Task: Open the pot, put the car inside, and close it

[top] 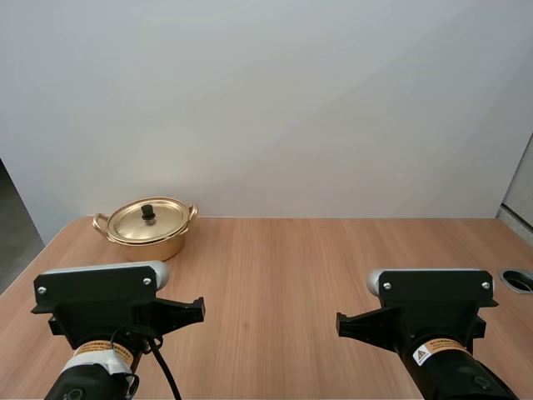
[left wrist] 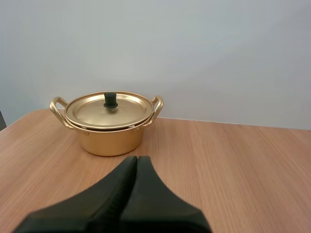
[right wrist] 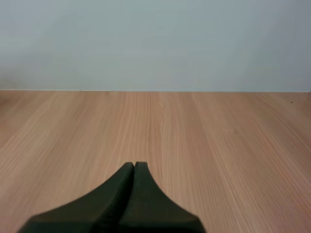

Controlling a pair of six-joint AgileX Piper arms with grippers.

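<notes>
Hovering at eight and four o'clock, fingers [left wrist: 119,187] pressed together on nothing, the left gripper [left wrist: 136,158] and right gripper [right wrist: 134,165] look parked in readiness, the round golden metal pot [top: 150,230] sitting lidded at ten o'clock on the wooden table [top: 300,267].

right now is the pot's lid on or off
On. The lid sits flat on the pot rim, its knob pointing up.

pot [top: 158,247]: 1 | lid [top: 165,222] on it: 1 | black knob [top: 148,212] on lid: 1 | loop handles: 2, first handle [left wrist: 57,110], second handle [left wrist: 157,106] | arms: 2, left arm [top: 100,298], right arm [top: 433,298] | pincers: 2, left pincer [left wrist: 136,159], right pincer [right wrist: 134,165] | wooden surface [top: 283,275]: 1 | round grommet [top: 518,280] at surface edge: 1
</notes>
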